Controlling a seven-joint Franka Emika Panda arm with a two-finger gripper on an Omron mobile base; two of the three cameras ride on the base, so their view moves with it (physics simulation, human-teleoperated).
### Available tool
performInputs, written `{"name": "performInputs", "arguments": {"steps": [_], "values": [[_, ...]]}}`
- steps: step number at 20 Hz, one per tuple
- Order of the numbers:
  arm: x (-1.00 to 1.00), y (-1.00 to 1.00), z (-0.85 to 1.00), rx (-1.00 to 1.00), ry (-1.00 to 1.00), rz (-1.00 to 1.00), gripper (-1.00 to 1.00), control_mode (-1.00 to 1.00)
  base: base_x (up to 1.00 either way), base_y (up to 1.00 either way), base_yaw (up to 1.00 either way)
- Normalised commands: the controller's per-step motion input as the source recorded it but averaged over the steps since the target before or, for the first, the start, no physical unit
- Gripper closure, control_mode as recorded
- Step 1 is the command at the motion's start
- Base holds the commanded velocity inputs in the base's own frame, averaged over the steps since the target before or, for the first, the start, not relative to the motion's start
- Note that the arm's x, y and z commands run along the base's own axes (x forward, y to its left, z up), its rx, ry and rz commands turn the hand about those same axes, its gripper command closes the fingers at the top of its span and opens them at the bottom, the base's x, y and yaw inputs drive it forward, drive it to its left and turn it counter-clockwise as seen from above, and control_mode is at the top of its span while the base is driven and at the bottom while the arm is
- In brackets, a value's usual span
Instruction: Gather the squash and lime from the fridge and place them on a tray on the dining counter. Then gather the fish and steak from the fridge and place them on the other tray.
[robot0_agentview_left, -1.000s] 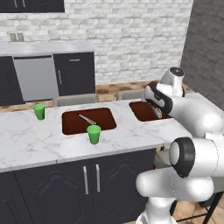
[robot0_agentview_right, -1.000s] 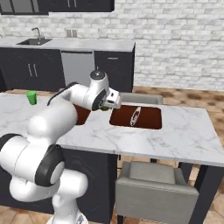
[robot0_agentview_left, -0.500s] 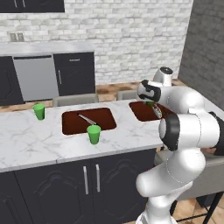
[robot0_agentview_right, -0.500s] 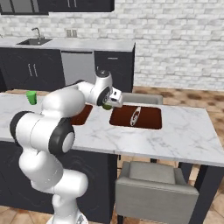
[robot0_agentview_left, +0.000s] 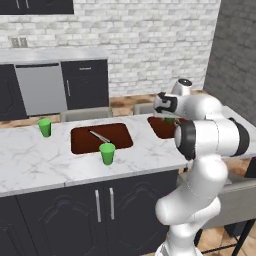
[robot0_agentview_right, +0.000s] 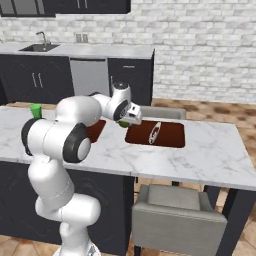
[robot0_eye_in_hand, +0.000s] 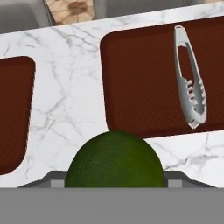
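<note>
My gripper (robot0_agentview_left: 168, 113) (robot0_agentview_right: 131, 116) is shut on the lime (robot0_agentview_left: 169, 120) (robot0_agentview_right: 123, 123), a plain dark green ball. In the hand view the lime (robot0_eye_in_hand: 114, 162) bulges up at the bottom between the fingertips. It hangs just above the dining counter (robot0_agentview_left: 30, 165) (robot0_eye_in_hand: 65, 87), over the marble strip between two brown trays. The right tray (robot0_agentview_left: 159, 128) (robot0_agentview_right: 170, 136) (robot0_eye_in_hand: 140, 87) carries silvery tongs (robot0_agentview_right: 154, 132) (robot0_eye_in_hand: 190, 83). The left tray (robot0_agentview_left: 120, 135) (robot0_eye_in_hand: 13, 109) holds a thin silvery utensil (robot0_agentview_left: 99, 136). Squash, fish, steak and fridge are out of view.
Two green cups stand on the counter, one at the far left (robot0_agentview_left: 45, 127) (robot0_agentview_right: 35, 110) and one by the left tray's front edge (robot0_agentview_left: 107, 153). A grey chair (robot0_agentview_right: 170, 215) sits below the counter's near side. Dark cabinets and a brick wall line the back.
The arm has folded upward and its elbow has swung, while the gripper with the lime shifted slightly left over the counter between the trays. The counter and cups stay put.
</note>
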Motion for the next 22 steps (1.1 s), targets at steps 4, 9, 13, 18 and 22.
{"name": "performInputs", "arguments": {"steps": [4,9,13,18,22], "values": [[0.3,-0.13,-0.31,0.0,0.0,-0.03,1.0,-1.0,0.0,0.0,0.0],[0.37,-0.07,-0.3,-0.03,0.0,-0.03,1.0,-1.0,0.0,0.0,0.0],[0.34,-0.05,-0.18,0.0,0.0,-0.01,1.0,-1.0,0.0,0.0,0.0],[0.34,-0.05,-0.16,0.0,0.0,0.0,1.0,-1.0,0.0,0.0,0.0],[0.26,-0.05,-0.22,0.0,0.0,0.0,1.0,-1.0,0.0,0.0,0.0]]}}
